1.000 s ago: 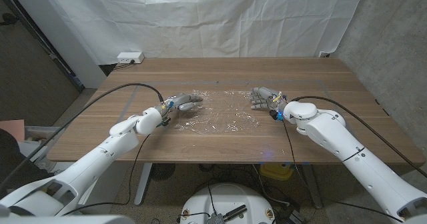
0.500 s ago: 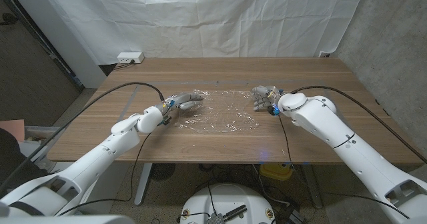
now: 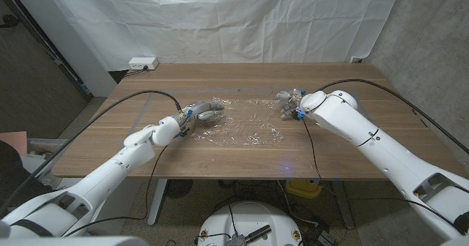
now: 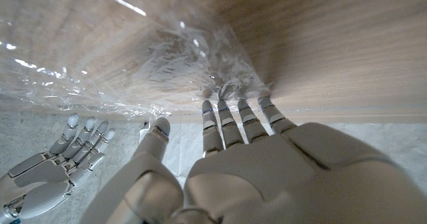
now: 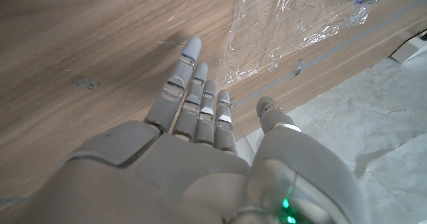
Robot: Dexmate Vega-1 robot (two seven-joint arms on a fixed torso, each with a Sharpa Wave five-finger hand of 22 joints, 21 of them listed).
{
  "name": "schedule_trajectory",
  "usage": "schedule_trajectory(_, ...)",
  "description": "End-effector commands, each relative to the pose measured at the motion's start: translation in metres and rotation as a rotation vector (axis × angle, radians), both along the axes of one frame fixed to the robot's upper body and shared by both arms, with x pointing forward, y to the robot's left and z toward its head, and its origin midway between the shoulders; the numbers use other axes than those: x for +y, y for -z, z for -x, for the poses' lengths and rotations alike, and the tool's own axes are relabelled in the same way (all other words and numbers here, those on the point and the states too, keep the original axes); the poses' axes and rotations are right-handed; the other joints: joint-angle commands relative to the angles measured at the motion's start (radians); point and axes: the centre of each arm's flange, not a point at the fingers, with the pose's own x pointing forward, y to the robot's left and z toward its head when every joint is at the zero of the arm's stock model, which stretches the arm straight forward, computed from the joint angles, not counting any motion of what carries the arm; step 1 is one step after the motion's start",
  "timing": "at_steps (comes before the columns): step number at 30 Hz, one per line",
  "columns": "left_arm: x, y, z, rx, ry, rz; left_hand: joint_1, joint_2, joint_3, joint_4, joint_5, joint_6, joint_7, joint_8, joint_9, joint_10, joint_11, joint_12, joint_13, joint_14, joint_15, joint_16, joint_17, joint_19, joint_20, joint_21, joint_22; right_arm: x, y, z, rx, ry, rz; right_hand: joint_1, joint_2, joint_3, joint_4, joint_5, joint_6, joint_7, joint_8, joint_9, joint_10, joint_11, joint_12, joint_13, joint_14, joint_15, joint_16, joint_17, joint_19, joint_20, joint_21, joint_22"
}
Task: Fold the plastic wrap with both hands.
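White fabric is hanging as a backdrop (image 3: 220,19) behind a wooden counter (image 3: 352,140), with a bare concrete wall (image 3: 432,41) running along the robot's right side. A white power strip (image 3: 143,63) is sitting by the counter's far left corner.

A crinkled sheet of clear plastic wrap (image 3: 245,121) is lying spread on the middle of the counter, catching light in bright creases, between the two robot hands.

The left hand (image 3: 207,111) is reaching in at the wrap's left edge. In the left wrist view, its fingers (image 4: 230,121) are stretching forward side by side with their tips touching the wrinkled film, and the thumb is standing apart. The fingers are extended and holding nothing; no fold of wrap is showing pinched between them.

The right hand (image 3: 288,104) is hovering at the wrap's right edge, partly hidden behind its own white forearm (image 3: 352,125) in the head view. In the right wrist view, this hand (image 5: 193,117) is spreading its fingers out straight over bare wood just beside the film's edge, thumb held wide, gripping nothing.

Black cables (image 3: 132,103) are trailing along both arms.
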Motion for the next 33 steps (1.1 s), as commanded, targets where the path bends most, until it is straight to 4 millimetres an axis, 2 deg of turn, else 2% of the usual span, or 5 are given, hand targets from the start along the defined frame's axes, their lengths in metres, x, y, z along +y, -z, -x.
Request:
schedule_trajectory(1,-0.003,0.005,0.000,0.012,0.000,0.008,0.000,0.005,-0.003,0.003,0.004,-0.002,0.002,0.005,0.001,-0.005,0.000,-0.001,0.002,-0.005,-0.039,0.003,0.003,0.003,0.003,0.006,0.005,0.025,-0.009,-0.006,-0.160,0.095,0.263,0.037,-0.003,0.002,-0.022,0.005,0.019,-0.030,0.010,0.003,0.014,-0.024,0.002,0.002,0.012,-0.024,0.020,0.021,-0.022,-0.008,0.012,0.010)
schedule_trajectory(6,-0.001,0.006,0.001,0.014,-0.006,0.011,-0.001,0.005,-0.003,0.004,0.004,-0.003,0.001,0.004,0.001,-0.005,0.001,-0.001,0.002,-0.005,-0.039,0.003,0.003,0.004,0.003,0.006,0.005,0.039,-0.008,-0.012,-0.219,0.163,0.394,0.070,-0.031,-0.015,-0.040,0.007,0.032,-0.043,0.014,0.003,0.023,-0.031,0.002,0.004,0.000,-0.049,0.036,0.045,-0.081,-0.007,0.002,0.015)
schedule_trajectory(11,0.000,0.007,0.002,0.014,-0.006,0.015,-0.003,0.005,-0.004,0.005,0.003,-0.004,0.000,0.004,0.001,-0.005,0.001,-0.001,0.002,-0.005,-0.040,0.003,0.003,0.004,0.002,0.005,0.005,0.051,-0.009,-0.018,-0.234,0.205,0.497,0.090,-0.064,-0.051,-0.038,0.015,0.029,-0.068,0.010,0.003,0.001,-0.042,-0.007,0.011,-0.062,-0.063,0.042,0.081,-0.160,-0.011,-0.015,0.017)
schedule_trajectory(18,0.002,0.007,0.003,0.013,-0.007,0.018,-0.006,0.004,-0.005,0.006,0.003,-0.004,0.001,0.004,0.001,-0.005,0.001,0.000,0.002,-0.006,-0.040,0.003,0.003,0.004,0.002,0.004,0.005,0.060,-0.005,-0.029,-0.267,0.274,0.577,0.099,-0.074,-0.075,-0.031,0.025,0.031,-0.075,0.009,0.004,-0.016,-0.048,-0.006,0.024,-0.092,-0.078,0.061,0.116,-0.228,-0.018,-0.034,0.019)
schedule_trajectory(33,0.009,0.006,0.004,0.007,-0.015,0.030,-0.012,0.002,-0.008,0.009,0.004,-0.006,0.001,0.004,0.001,-0.006,-0.002,0.000,0.002,-0.006,-0.040,0.004,0.003,0.004,0.003,0.002,0.005,0.066,0.009,-0.058,-0.181,0.396,0.798,0.130,-0.079,-0.131,-0.025,0.049,0.157,-0.073,0.042,0.007,0.009,-0.054,0.032,0.070,-0.125,-0.089,0.164,0.241,-0.252,-0.017,-0.029,0.026)
